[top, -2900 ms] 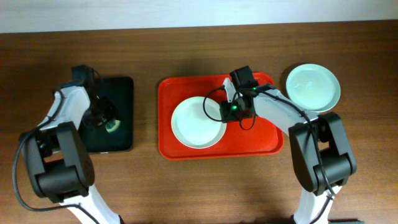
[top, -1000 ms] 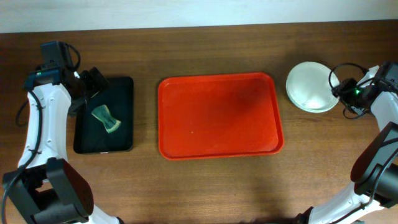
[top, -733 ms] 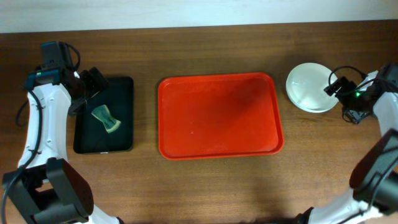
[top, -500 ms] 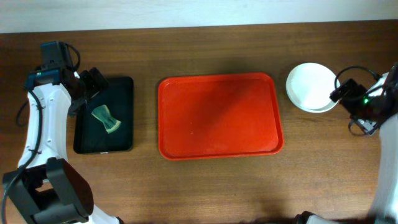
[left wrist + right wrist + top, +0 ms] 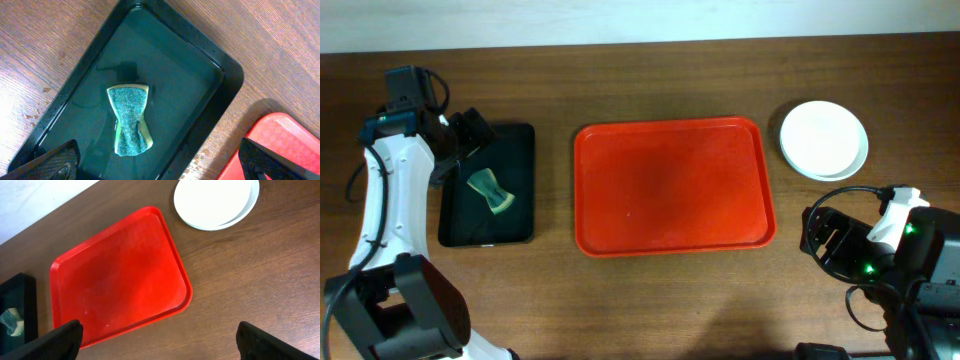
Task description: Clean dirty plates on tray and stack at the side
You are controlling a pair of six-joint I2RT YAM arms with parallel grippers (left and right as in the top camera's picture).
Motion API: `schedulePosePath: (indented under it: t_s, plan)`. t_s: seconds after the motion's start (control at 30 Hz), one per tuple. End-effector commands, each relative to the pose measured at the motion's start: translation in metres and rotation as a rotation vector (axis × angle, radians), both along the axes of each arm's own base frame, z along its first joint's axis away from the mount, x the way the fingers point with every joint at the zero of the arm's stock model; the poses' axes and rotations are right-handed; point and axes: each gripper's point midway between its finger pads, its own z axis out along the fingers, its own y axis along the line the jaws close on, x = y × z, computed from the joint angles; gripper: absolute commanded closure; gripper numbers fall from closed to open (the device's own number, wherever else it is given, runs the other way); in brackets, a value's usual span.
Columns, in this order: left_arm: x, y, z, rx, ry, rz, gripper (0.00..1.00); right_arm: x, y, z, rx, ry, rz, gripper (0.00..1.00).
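Note:
The red tray (image 5: 670, 185) lies bare in the middle of the table, also seen in the right wrist view (image 5: 120, 275). Right of it, off the tray, the plates (image 5: 823, 139) sit stacked, a white one on top with a pale mint rim showing beneath (image 5: 216, 200). My right gripper (image 5: 823, 240) hovers open over the wood near the tray's front right corner, nothing between its fingers (image 5: 159, 332). At the far left my left gripper (image 5: 468, 133) hangs open and empty above the black tray (image 5: 159, 160).
A narrow black tray (image 5: 520, 150) left of the red tray holds a green sponge (image 5: 492, 192), seen up close in the left wrist view (image 5: 130, 120). Small water drops dot the wood beside the black tray (image 5: 35, 117). Bare wood surrounds the plate stack.
My right gripper opened, left the white plate on the stack and drew back toward the front of the table. The left arm has risen and opened its gripper.

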Motion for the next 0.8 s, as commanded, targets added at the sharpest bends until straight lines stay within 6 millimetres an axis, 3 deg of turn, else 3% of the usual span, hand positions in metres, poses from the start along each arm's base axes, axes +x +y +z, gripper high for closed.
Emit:
schedulePosePath:
  t_s: [0.0,0.2,0.47,0.63,0.77]
  plan:
    - [0.000,0.001,-0.001,-0.004,0.002,-0.003,0.01,-0.001,-0.002,-0.006,-0.010,0.023,-0.010,0.01]
    - [0.000,0.001,-0.001,-0.004,0.002,-0.003,0.01,-0.010,0.008,-0.034,-0.027,0.051,0.059,0.02]
    - [0.000,0.001,-0.001,-0.004,0.002,-0.003,0.01,-0.012,0.037,-0.049,-0.219,-0.399,0.312,0.02]
    - [0.000,0.001,-0.001,-0.004,0.002,-0.003,0.01,0.010,0.038,-0.063,-0.248,-0.666,0.280,0.02]
    - [0.000,0.001,-0.001,-0.004,0.002,-0.003,0.01,0.023,0.038,-0.070,-0.258,-0.728,0.267,0.02]
